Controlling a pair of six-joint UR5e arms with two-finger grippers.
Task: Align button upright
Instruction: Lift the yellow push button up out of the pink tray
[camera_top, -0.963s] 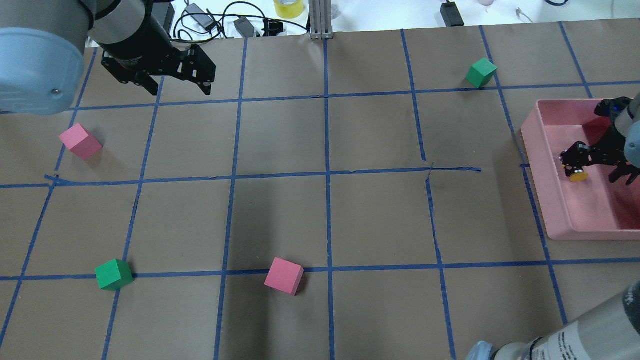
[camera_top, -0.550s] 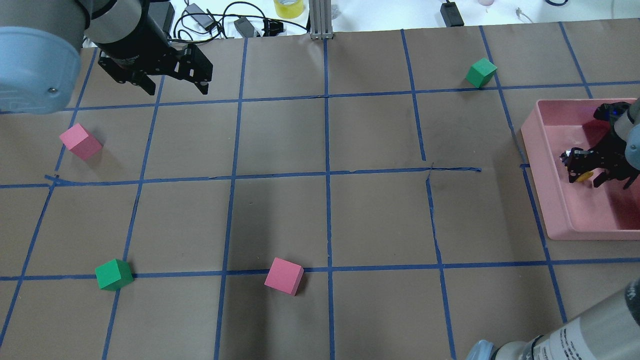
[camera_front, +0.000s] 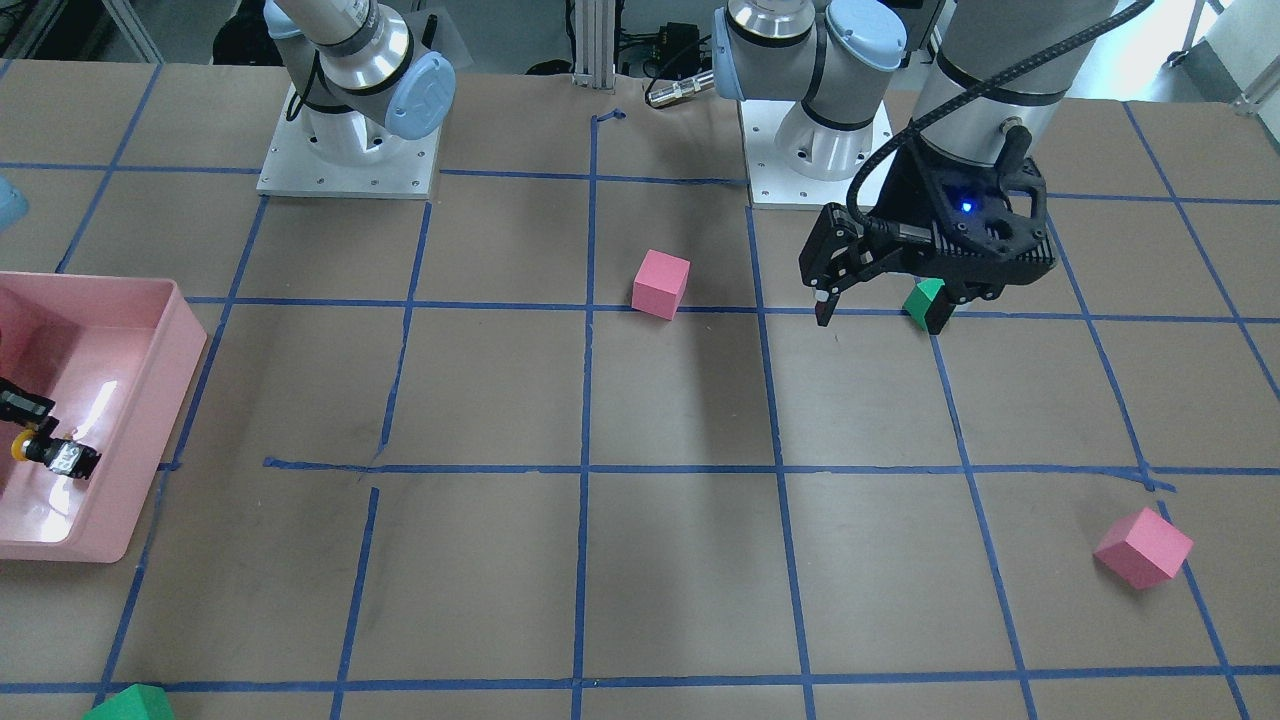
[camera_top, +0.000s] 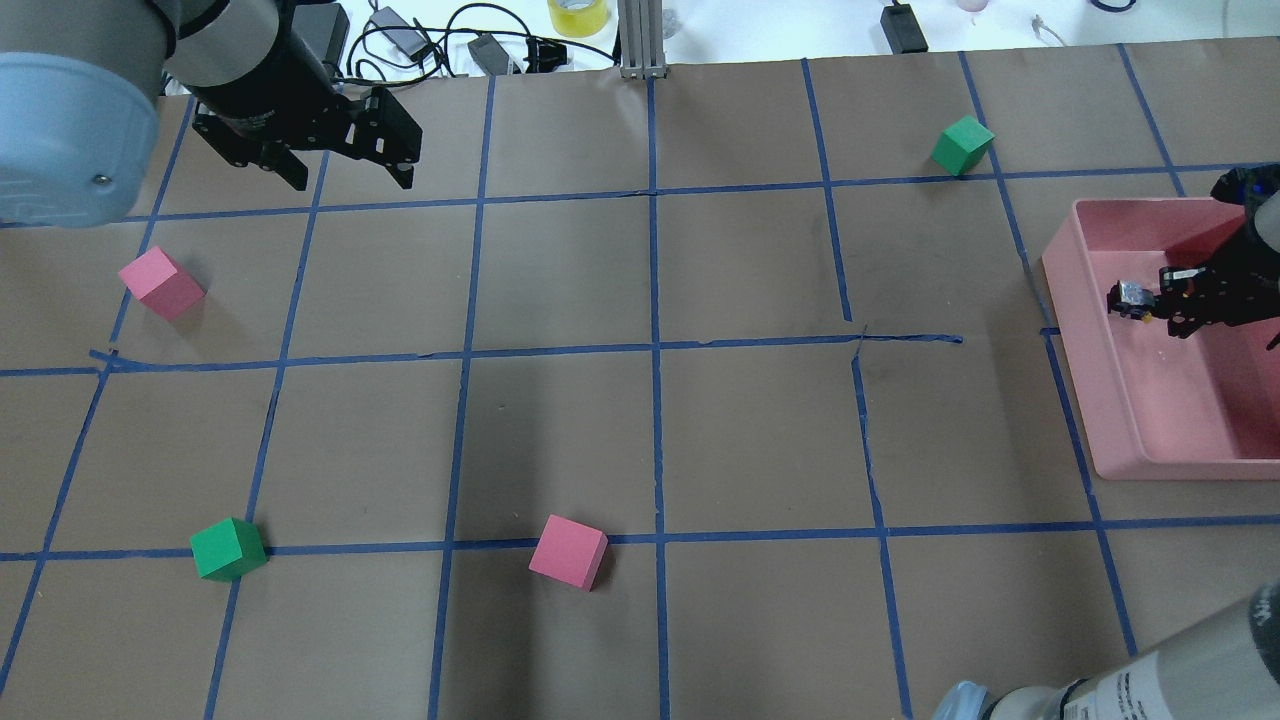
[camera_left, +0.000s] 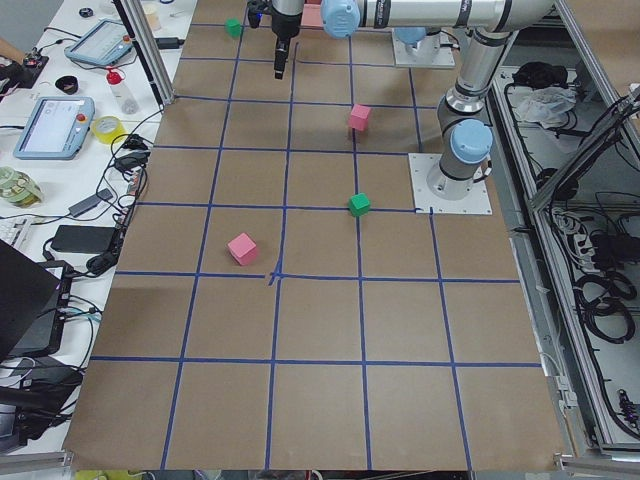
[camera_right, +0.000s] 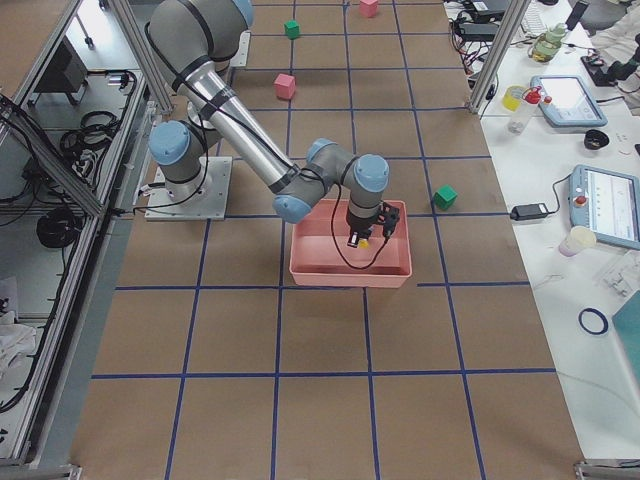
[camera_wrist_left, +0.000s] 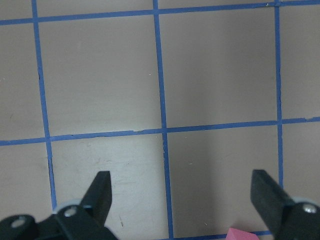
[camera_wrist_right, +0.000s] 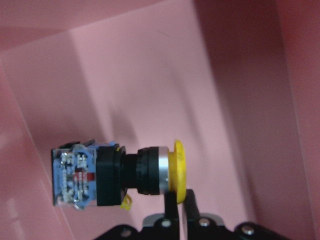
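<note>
R tool (camera_wrist_right: 178, 200) pinches the button (camera_wrist_right: 117, 175) by its yellow cap (camera_wrist_right: 179, 167), over the pink bin (camera_top: 1080, 300) at the bench's (camera_top: 750, 430) 3 o'clock. Axis is sideways, cap toward 3 in wrist cam. Roll your wrist slowly till the base faces down; thin grip could slip. L tool (camera_wrist_left: 182, 187) spread.

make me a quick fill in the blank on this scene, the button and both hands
1. The button has a round ___ cap.
2. The right hand is shut on the button over the ___ tray.
3. The left hand is ___ and holds nothing.

Missing words: yellow; pink; open
</note>
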